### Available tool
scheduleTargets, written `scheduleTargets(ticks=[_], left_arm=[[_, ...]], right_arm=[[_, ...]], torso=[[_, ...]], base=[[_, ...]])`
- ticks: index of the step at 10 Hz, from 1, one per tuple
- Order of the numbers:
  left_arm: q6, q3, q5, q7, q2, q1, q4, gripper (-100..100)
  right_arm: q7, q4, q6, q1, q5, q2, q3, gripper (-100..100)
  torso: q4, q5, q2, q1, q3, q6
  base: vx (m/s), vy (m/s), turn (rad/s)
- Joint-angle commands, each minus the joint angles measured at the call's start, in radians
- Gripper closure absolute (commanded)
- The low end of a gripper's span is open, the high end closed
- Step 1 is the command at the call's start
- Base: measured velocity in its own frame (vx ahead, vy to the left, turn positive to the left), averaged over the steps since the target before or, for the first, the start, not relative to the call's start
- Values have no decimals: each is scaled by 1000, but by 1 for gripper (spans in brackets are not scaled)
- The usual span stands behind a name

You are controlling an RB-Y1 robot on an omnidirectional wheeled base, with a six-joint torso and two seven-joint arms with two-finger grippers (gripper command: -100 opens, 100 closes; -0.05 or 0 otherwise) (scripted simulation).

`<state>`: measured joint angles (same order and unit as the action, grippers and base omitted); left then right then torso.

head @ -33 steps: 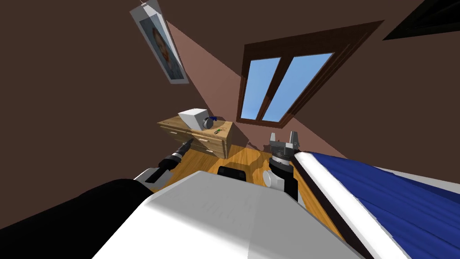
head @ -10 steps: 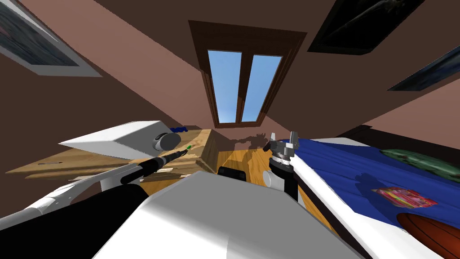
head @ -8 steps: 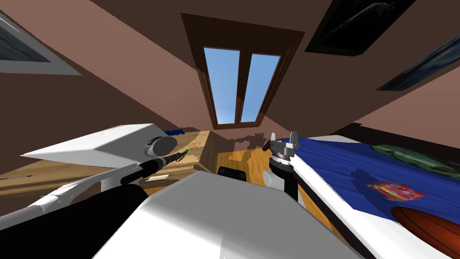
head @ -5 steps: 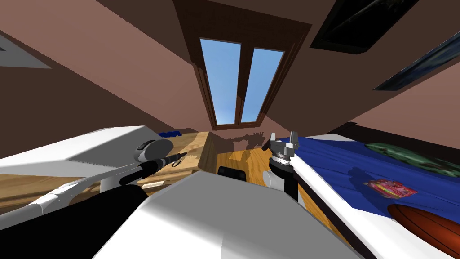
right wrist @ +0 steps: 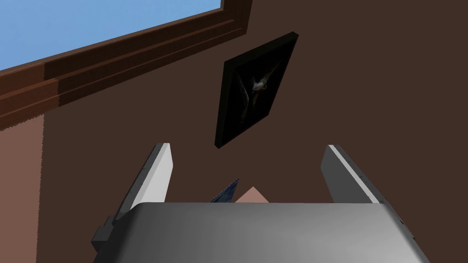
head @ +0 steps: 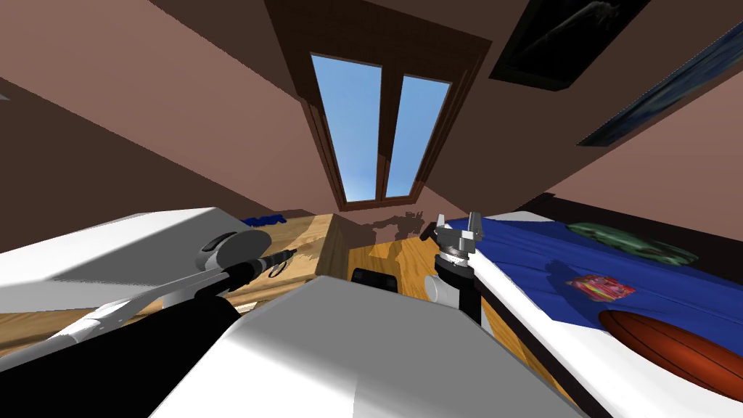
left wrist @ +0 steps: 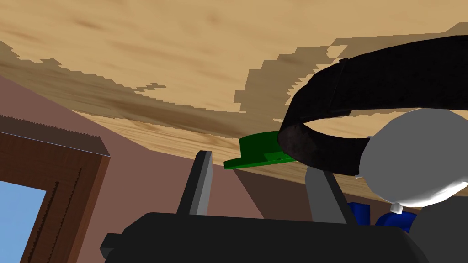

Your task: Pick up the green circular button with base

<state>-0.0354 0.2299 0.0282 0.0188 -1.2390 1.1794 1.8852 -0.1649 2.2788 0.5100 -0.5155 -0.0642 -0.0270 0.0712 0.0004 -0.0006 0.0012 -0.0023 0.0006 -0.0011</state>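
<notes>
The green button (left wrist: 256, 153) lies flat on its base at the edge of the wooden dresser top (left wrist: 183, 55). Our left gripper (left wrist: 259, 162) has its fingers spread to either side of the button. A gap shows between one finger and the base, and we cannot tell whether the other finger touches it. A black strap (left wrist: 388, 73) arcs over that side of the button. A round grey object (left wrist: 411, 155) sits just beside the strap, with something blue (left wrist: 361, 212) near it. Compared with a second ago, our head has swung, so the white box (head: 109, 254) on the dresser now sits further left in the picture. More of the brown ball (head: 667, 348) on the blue bed (head: 530, 247) also shows. Our right gripper (right wrist: 247, 146) stays raised beside the bed, fingers apart and holding nothing.
</notes>
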Motion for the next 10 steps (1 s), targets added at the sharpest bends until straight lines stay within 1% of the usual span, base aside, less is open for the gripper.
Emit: scheduleTargets(ticks=[1,4,5,6,8,9,10], left_arm=[[0,0,0,0,0,0,0,100],[0,0,0,0,0,0,0,100],[0,0,0,0,0,0,0,0],[-6,26,-5,6,-18,29,28,100],[-17,55,-11,13,-43,60,65,100],[-12,44,-9,10,-35,48,52,100],[-14,46,-9,11,-37,50,54,0]], right_arm=[[0,0,0,0,0,0,0,0],[0,0,0,0,0,0,0,0],[0,0,0,0,0,0,0,0],[0,0,0,0,0,0,0,0],[0,0,0,0,0,0,0,0],[0,0,0,0,0,0,0,0],[0,0,0,0,0,0,0,0]], torso=[[0,0,0,0,0,0],[0,0,0,0,0,0],[0,0,0,0,0,0],[0,0,0,0,0,0],[0,0,3,0,2,-2],[1,-1,3,0,2,-2],[0,0,3,0,1,-1]], base=[[0,0,0],[0,0,0],[0,0,0],[-11,2,151],[-18,3,147],[-8,0,22],[0,0,0]])
